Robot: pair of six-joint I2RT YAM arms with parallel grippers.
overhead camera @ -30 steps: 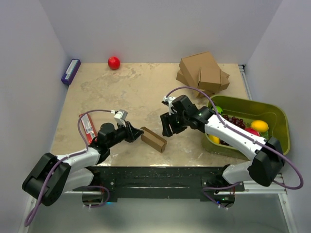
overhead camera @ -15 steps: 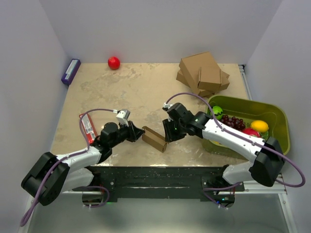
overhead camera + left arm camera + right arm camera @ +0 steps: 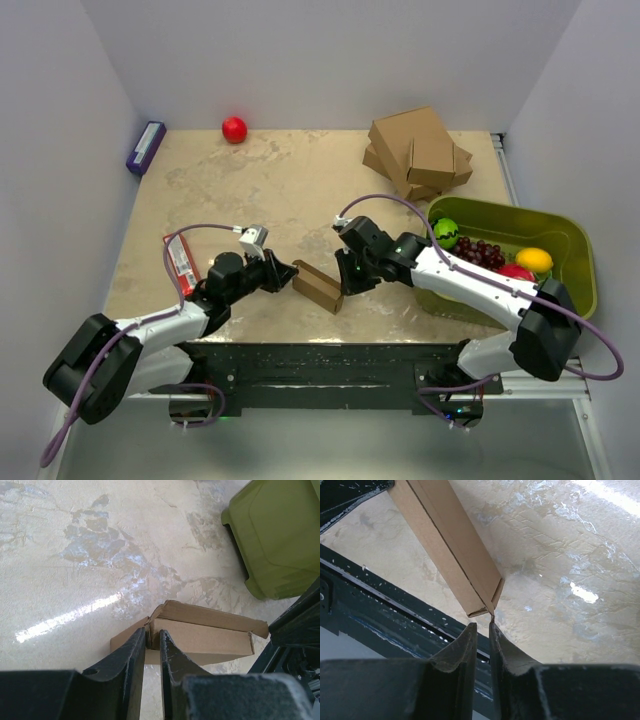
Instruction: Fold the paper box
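With left gripper (image 3: 152, 636) clamped on the paper box (image 3: 318, 287) at 10 o'clock and right gripper (image 3: 481, 628) closing on its 4 o'clock end flap, fold inward slowly, avoiding tears.

Bright even light, glare streaks on table (image 3: 65, 620), soft shadows

The marbled beige desk (image 3: 270, 190) carried a red ball (image 3: 234, 129), a purple box (image 3: 146, 147) (at its left edge), a red packet (image 3: 180, 262), stacked brown cartons (image 3: 418, 150), a green bin (image 3: 500, 207) and the paper box (image 3: 317, 286).
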